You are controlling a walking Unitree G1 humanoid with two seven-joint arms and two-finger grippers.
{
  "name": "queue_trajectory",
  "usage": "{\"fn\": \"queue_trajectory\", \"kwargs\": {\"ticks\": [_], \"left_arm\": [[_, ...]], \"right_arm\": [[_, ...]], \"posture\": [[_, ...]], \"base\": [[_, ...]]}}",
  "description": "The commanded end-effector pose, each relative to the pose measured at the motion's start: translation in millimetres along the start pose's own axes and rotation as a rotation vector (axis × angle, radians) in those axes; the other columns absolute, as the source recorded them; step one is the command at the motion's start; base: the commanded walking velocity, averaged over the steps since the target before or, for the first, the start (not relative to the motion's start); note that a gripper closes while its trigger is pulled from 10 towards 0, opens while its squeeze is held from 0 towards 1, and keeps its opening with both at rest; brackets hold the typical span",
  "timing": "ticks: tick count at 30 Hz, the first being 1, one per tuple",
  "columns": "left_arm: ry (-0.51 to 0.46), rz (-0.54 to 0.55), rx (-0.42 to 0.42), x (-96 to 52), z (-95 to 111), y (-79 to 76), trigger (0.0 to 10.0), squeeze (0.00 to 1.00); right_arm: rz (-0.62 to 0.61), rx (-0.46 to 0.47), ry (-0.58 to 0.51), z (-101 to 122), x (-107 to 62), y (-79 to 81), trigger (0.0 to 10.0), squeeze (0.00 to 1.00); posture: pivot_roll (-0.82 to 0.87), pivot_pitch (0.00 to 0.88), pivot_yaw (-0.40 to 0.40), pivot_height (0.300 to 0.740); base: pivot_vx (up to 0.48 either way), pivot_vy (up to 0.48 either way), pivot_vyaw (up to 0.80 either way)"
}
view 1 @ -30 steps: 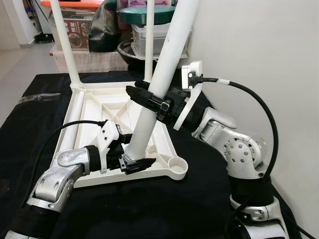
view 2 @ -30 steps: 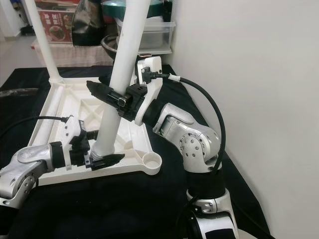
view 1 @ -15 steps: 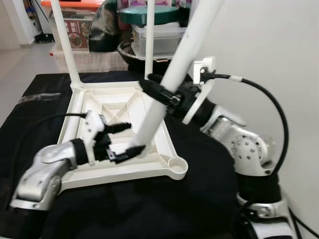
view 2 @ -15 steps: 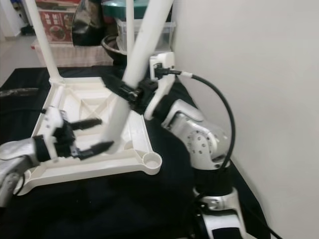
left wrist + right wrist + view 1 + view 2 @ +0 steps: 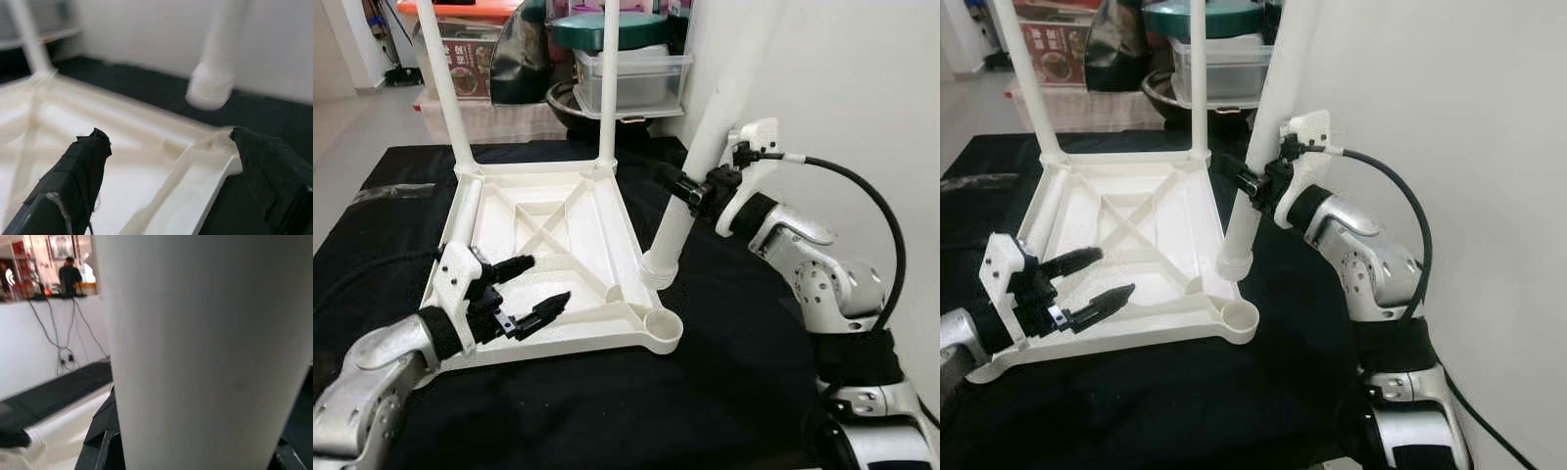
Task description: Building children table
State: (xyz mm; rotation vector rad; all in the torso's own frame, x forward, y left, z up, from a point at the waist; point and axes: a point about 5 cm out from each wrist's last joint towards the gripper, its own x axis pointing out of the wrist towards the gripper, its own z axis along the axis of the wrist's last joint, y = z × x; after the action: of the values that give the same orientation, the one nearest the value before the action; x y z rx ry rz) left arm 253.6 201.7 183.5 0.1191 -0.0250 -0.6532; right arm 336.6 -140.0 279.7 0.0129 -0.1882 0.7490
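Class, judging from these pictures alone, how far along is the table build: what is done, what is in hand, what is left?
Done: two legs stand upright in the far corners of the upturned tabletop. In hand: the right claw grips a third leg, its end hanging above the near right corner socket. The left claw hovers open. Left: seating this leg and another.

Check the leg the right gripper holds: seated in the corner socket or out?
Out. The leg, clamped in the right gripper, hangs tilted with its threaded end above the black cloth, beside the tabletop, short of the open corner socket.

The upturned tabletop (image 5: pixel 548 220) lies on the black cloth (image 5: pixel 607 411); two legs (image 5: pixel 445 88) stand at its far corners, bins (image 5: pixel 626 78) behind.
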Motion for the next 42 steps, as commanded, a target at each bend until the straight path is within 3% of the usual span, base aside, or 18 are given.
{"fn": "queue_trajectory", "kwargs": {"ticks": [1,3,6,10,12,19,20,21,23,24,27,31,42], "left_arm": [[0.092,0.084,0.004,-7.2,-16,3.8,10.0,0.0],[0.165,0.11,-0.005,-13.6,-28,1.5,10.0,0.0],[0.183,0.106,-0.027,-15.2,-34,-8.2,10.0,0.0],[0.15,0.114,-0.057,-11.4,-32,-17.9,10.0,0.0],[0.108,0.137,-0.103,-5.0,-32,-28.8,10.0,0.0],[0.094,0.131,-0.137,0.6,-36,-44.9,10.0,0.0],[0.094,0.131,-0.137,0.6,-36,-44.9,10.0,0.0],[0.112,0.174,-0.119,-3.4,-39,-34.2,10.0,0.0],[0.112,0.174,-0.119,-3.4,-39,-34.2,10.0,0.0],[0.114,0.211,-0.106,-8.0,-37,-24.0,10.0,0.0],[0.114,0.217,-0.103,-9.2,-36,-21.8,10.0,0.0],[0.134,0.272,-0.066,-20.0,-35,-7.0,10.0,0.0],[0.124,0.28,-0.089,-18.0,-36,-11.9,10.0,0.0]], "right_arm": [[0.008,-0.063,0.027,-6,-5.0,-1.3,0.0,0.0],[0.018,-0.084,0.046,-10,-8.5,-1.4,0.0,0.0],[0.036,-0.116,0.067,-19,-11.3,3.9,0.0,0.0],[0.061,-0.14,0.08,-29,-13.2,12.6,0.0,0.0],[0.092,-0.143,0.095,-42,-14.9,24.8,0.0,0.0],[0.12,-0.162,0.088,-46,-15.3,34.4,0.0,0.0],[0.12,-0.162,0.088,-46,-15.3,34.4,0.0,0.0],[0.137,-0.178,0.083,-46,-18.0,38.7,0.0,0.0],[0.137,-0.178,0.083,-46,-18.0,38.7,0.0,0.0],[0.146,-0.197,0.098,-51,-23.3,41.3,0.0,0.0],[0.146,-0.203,0.105,-53,-25.1,41.4,0.0,0.0],[0.126,-0.208,0.116,-54,-34.1,38.4,0.0,0.0],[0.143,-0.188,0.119,-54,-41.5,43.6,0.0,0.0]], "posture": [[0.06,0.0,-0.068,0.74],[0.06,0.0,-0.075,0.74],[0.07,0.0,-0.082,0.74],[0.08,0.0,-0.087,0.74],[0.08,0.0,-0.09,0.74],[0.08,0.0,-0.093,0.74],[0.08,0.0,-0.093,0.74],[0.08,0.0,-0.093,0.74],[0.08,0.0,-0.093,0.74],[0.08,0.0,-0.094,0.74],[0.08,0.0,-0.094,0.74],[0.07,0.0,-0.093,0.74],[0.07,0.0,-0.1,0.74]], "base": [[0.0,0.0,0.0],[0.0,0.0,0.0],[0.0,0.0,0.0],[0.0,0.0,0.0],[0.0,0.0,0.0],[0.0,0.0,0.0],[0.0,0.0,0.0],[0.0,0.0,0.0],[0.0,0.0,0.0],[0.0,0.0,0.0],[0.0,0.0,0.0],[0.0,0.0,0.0],[0.0,0.0,0.0]]}}
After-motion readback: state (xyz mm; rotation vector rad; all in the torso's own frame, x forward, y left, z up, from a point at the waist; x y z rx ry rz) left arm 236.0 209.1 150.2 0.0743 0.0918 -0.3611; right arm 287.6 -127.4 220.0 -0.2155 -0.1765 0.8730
